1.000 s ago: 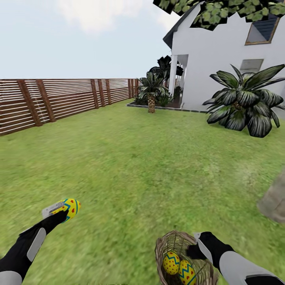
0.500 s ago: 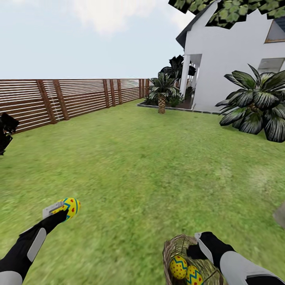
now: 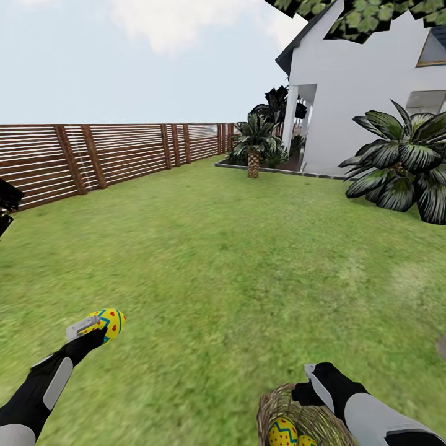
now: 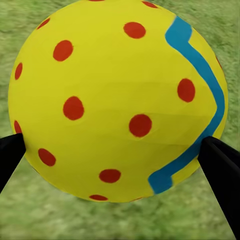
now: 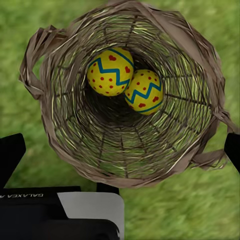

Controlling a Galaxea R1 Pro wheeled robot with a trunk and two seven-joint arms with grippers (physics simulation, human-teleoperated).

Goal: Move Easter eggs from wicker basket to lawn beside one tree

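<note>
Transit step, eggs being carried toward a tree. The left claw (image 3: 102, 324) is clenching one Easter egg (image 3: 110, 323) at about 8 o'clock in the head view, held above the lawn (image 3: 223, 248); in the left wrist view that egg (image 4: 117, 97) is sitting between the two dark fingertips (image 4: 220, 165), touching both sides, grass beneath. The right claw (image 3: 313, 390) is sitting at the wicker basket (image 3: 291, 415) at about 5 o'clock; the right wrist view is looking straight down into the basket (image 5: 55, 135), handle strips running toward the fingertips at either edge, so it is probably gripping the handle, but the contact itself is not clear enough to tell. The other two eggs (image 5: 125, 80) are lying inside the basket, touching each other; their tops are showing through the open mouth in the head view (image 3: 286, 432). So none is placed yet: one out, two left in the basket. Fence (image 3: 124, 155) is running at 10 o'clock, white house (image 3: 359, 93) at 1 o'clock, palm-like plants (image 3: 402, 167) at 2 o'clock, which do not count. Blocky tree canopy (image 3: 365, 15) is overhanging at 1 o'clock, trunk out of frame. Next move is likely calling for turning right to find the trunk, driving up, then lowering the left egg onto grass beside it and releasing gently so it is not rolling off.
</note>
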